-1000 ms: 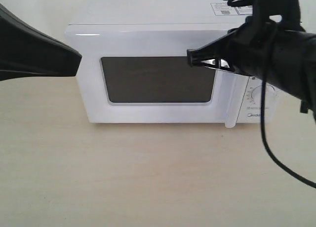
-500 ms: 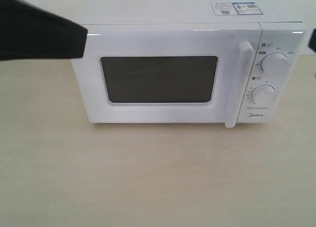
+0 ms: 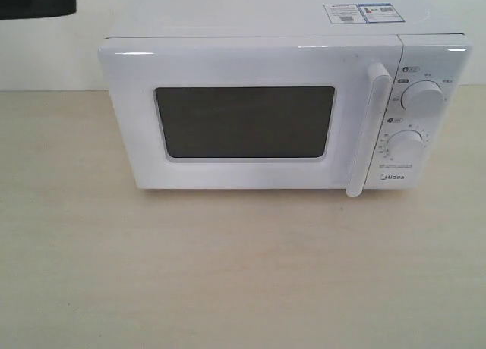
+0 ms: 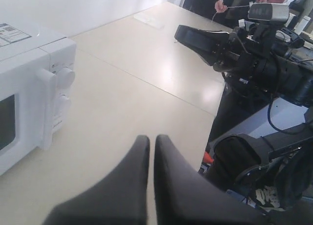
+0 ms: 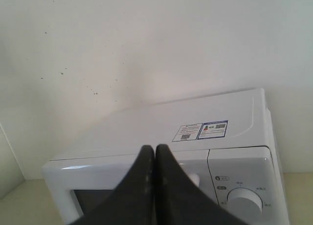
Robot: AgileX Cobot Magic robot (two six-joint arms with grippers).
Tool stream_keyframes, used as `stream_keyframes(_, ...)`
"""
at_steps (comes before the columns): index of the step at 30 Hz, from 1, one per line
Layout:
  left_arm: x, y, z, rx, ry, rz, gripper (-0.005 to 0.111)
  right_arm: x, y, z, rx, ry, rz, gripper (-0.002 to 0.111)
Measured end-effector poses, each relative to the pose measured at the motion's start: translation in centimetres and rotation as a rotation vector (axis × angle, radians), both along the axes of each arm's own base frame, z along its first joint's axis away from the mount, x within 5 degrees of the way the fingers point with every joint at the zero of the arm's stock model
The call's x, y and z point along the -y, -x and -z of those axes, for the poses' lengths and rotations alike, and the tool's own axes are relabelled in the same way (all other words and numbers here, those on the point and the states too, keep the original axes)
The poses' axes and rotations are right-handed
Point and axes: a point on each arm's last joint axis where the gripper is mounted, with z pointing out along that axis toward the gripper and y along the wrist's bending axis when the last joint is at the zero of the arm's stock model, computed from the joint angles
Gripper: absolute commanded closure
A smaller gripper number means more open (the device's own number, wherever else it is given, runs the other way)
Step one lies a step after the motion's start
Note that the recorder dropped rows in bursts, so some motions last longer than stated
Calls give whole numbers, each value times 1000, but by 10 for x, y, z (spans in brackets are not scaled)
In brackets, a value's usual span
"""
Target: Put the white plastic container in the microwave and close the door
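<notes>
The white microwave (image 3: 281, 110) stands on the table with its door (image 3: 243, 114) closed flat; the vertical bar handle (image 3: 368, 129) sits beside two round dials (image 3: 421, 97). The white plastic container is out of view in every frame. My left gripper (image 4: 149, 139) is shut and empty, held high in front of the microwave, toward its left side. Only a black piece of the left arm (image 3: 34, 0) shows in the exterior view's top left corner. My right gripper (image 5: 154, 149) is shut and empty, held in front of and above the microwave (image 5: 195, 137), and it does not show in the exterior view.
The light wooden table (image 3: 228, 273) stretches in front of the microwave, with a white wall behind. In the left wrist view the right arm (image 4: 239, 54) hovers past the table edge (image 4: 210, 112), over dark equipment and cables (image 4: 264, 171).
The right arm, in front of the door handle a second ago, has pulled out of the exterior view. The left arm has risen up and left to the corner. The door stays closed.
</notes>
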Motion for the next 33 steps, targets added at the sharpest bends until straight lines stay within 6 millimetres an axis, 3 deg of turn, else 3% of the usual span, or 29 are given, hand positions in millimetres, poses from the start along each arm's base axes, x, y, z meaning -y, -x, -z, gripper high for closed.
stream_keyframes(23,-1,1,-1,10,6,-7,102,1,0,0,-1,-2,7,108)
stream_keyframes(27,-8,14,-8,72,18,-15,102,1,0,0,-1,-2,9,108)
stream_keyframes(30,-26,41,-20,216,52,-70,102,1,0,0,-1,-2,9,108)
stream_keyframes(33,-41,56,-15,304,111,-177,102,1,0,0,-1,-2,9,108)
